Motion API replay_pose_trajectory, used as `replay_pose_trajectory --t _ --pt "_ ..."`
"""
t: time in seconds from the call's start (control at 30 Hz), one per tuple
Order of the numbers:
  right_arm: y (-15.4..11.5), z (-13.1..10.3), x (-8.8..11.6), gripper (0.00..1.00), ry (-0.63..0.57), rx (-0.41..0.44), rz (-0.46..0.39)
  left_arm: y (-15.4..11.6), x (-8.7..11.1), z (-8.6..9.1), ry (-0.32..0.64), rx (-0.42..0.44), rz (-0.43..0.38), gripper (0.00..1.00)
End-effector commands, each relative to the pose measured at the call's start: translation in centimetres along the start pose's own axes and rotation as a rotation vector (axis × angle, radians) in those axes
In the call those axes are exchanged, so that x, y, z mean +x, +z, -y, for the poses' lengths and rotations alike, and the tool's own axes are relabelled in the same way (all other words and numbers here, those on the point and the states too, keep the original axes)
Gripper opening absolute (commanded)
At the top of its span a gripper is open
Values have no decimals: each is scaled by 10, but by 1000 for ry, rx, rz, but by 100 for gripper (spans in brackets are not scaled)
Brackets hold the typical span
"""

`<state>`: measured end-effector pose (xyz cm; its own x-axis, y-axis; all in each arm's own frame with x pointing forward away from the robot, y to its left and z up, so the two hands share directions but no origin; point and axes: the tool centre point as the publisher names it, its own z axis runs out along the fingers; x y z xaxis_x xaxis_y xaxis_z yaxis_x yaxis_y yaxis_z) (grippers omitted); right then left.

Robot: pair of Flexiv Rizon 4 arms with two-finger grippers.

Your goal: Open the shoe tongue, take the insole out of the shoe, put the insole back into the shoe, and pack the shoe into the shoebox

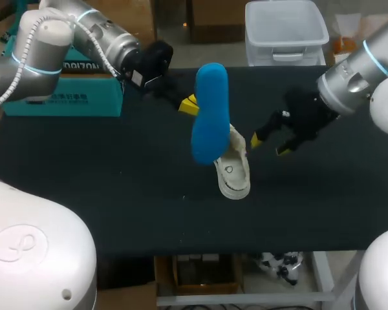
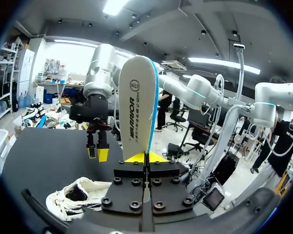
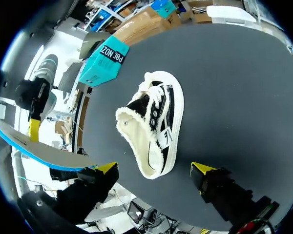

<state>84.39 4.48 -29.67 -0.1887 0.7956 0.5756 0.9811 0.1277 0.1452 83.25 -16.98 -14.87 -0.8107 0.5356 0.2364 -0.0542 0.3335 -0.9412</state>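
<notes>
Above mid-table, clamps down with the left gripper (image 1: pixel 189 104) on one long edge of the blue insole (image 1: pixel 210 113), near its middle, fingers squeezed nearly together with only the sheet's thickness between them. Holds it lifted and standing on edge, well clear of the table (image 1: pixel 116 194), probably so one end can be steered back into the opening.

Straight down at 6 o'clock from the insole: shoe (image 1: pixel 234 171), lying on the table, fleecy mouth gaping. Looks like insole out, return trip pending.

Over at 3 o'clock of the shoe, hovers with the right gripper (image 1: pixel 269 144), fingers spread wide, nothing in them, aimed at the shoe from just beside it. Placed, by the look of it, to pin the shoe steady when the insole goes in.

Far off at 10 o'clock, by the table's edge: teal shoebox (image 1: pixel 64 97), well apart from the shoe, open or closed impossible to tell. Packing clearly not yet begun.
</notes>
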Motion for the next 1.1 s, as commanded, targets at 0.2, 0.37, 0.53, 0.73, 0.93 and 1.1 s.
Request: replay_pose_trajectory --t 0.2,0.37,0.53,0.73,0.93,1.1 --pt "-26 -3 2 100 342 218 -95 9 -17 2 -13 11 -11 0" --pt "-26 -3 2 100 342 218 -95 14 -21 -4 -9 -6 -15 0" --pt "-28 -5 5 100 541 264 -206 14 -23 -7 -9 -5 -18 0" --pt "-24 3 15 100 753 362 -307 16 -20 -8 7 -11 -17 0" --pt "-24 3 15 100 753 362 -307 19 -16 -6 45 -21 -16 0" --pt "-24 3 15 100 753 362 -307 25 -13 -3 91 -46 2 0"
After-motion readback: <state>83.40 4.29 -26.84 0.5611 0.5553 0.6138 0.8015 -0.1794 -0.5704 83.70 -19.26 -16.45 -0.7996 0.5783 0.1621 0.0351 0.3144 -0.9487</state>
